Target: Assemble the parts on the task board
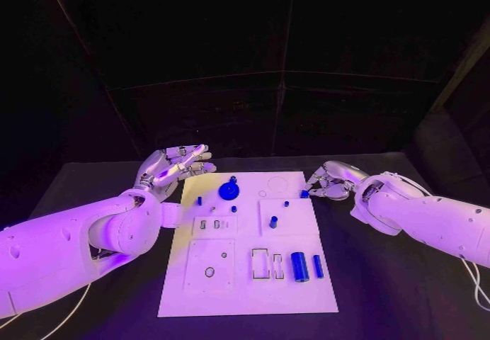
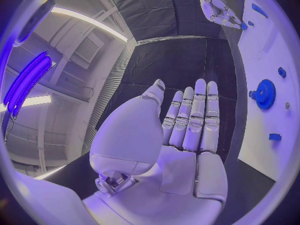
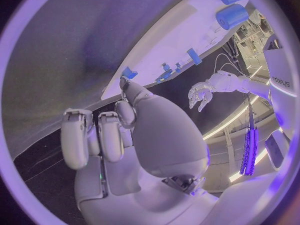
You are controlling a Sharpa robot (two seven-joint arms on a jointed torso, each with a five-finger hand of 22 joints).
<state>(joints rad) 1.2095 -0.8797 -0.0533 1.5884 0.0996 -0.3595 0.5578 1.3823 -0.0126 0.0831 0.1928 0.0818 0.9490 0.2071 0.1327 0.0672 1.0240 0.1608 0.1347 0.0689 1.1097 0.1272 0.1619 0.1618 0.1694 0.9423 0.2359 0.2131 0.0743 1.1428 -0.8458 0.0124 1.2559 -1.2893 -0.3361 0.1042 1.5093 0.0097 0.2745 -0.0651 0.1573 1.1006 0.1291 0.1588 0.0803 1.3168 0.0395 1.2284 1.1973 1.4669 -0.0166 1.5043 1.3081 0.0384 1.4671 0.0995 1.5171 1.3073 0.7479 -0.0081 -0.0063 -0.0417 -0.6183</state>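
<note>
while your left hand (image 1: 179,166) hovers empty, fingers spread, off the task board's (image 1: 245,297) far left corner | right hand (image 1: 328,180) pinches a small blue part (image 1: 304,193) at its right edge | blue gear (image 1: 230,190) lies on board

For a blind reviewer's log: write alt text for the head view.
A white task board lies on a black table with small blue parts, among them a gear and a cylinder. The left hand hovers open by the board's far left corner; the right hand pinches a small blue part at its far right edge.
</note>
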